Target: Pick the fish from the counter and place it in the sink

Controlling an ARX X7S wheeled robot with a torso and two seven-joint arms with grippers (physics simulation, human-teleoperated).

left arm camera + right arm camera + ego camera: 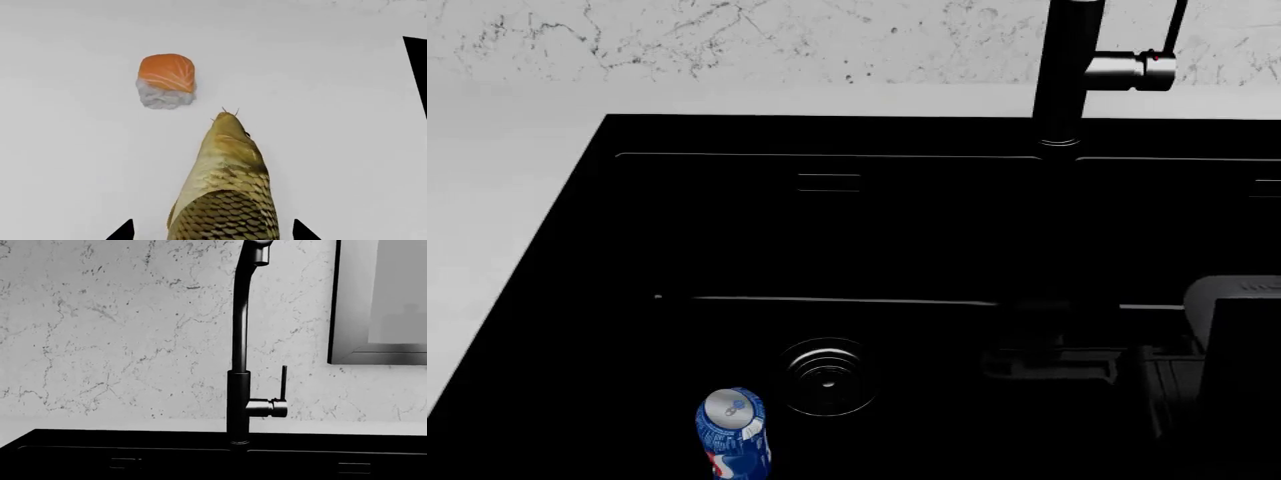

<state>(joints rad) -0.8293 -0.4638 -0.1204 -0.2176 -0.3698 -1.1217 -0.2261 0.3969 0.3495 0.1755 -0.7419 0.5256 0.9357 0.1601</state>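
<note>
While the fish [223,190] lies on the counter [67,165], it fills the middle of the left wrist view, snout pointing away from the camera toward a piece of salmon sushi [166,80] that sits near it but apart. Two dark tips of the left gripper [212,234] show at the picture's lower edge, one on each side of the body and clear of it, so the jaws stand spread around the fish without pinching it. The right gripper shows only dimly in the head view, so its state cannot be told

Judging by its look, the fish is light and fairly stiff, with a rounded, scaly back that could slide out of a pinch. The thick middle of the body seems the best place to take hold, flanks between the pads, away from the tapering head and the thin fins

The sink [587,260] appears black and deep in the head view, with a blue can [733,435] standing beside the drain [826,376] and the faucet [1065,70] behind. The fish itself is not in that view
</note>
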